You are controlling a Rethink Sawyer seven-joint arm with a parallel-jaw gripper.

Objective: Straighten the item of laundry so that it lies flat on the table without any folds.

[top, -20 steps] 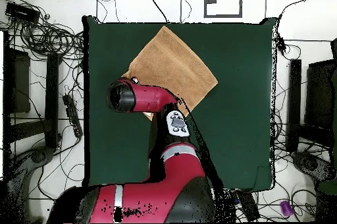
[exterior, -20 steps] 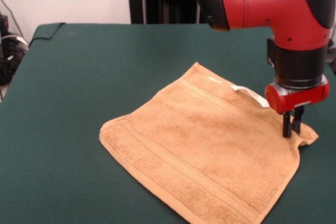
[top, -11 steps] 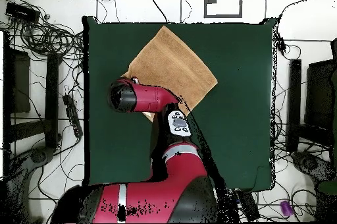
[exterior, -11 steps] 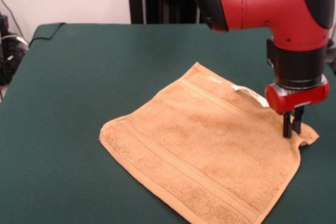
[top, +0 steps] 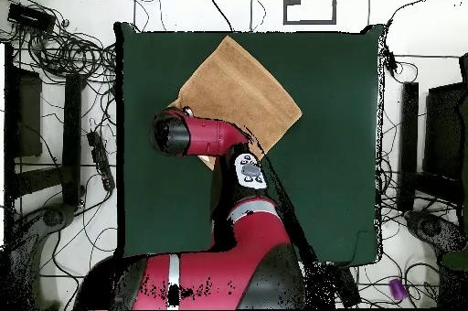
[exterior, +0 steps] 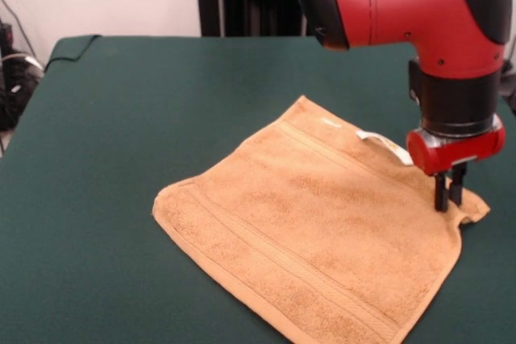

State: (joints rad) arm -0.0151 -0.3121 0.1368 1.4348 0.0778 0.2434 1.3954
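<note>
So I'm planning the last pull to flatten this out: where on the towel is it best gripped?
Grip the towel at its right-hand corner in the front view, where the gripper already stands, coming straight down from above. That corner looks slightly rucked, while the rest lies flat on the table, so a pinch there probably suits best.

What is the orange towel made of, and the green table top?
The towel looks like soft terry cloth: fuzzy looped pile, flat woven bands, a white tag. The table seems covered in matte green fabric; its far corner drapes like cloth.
</note>
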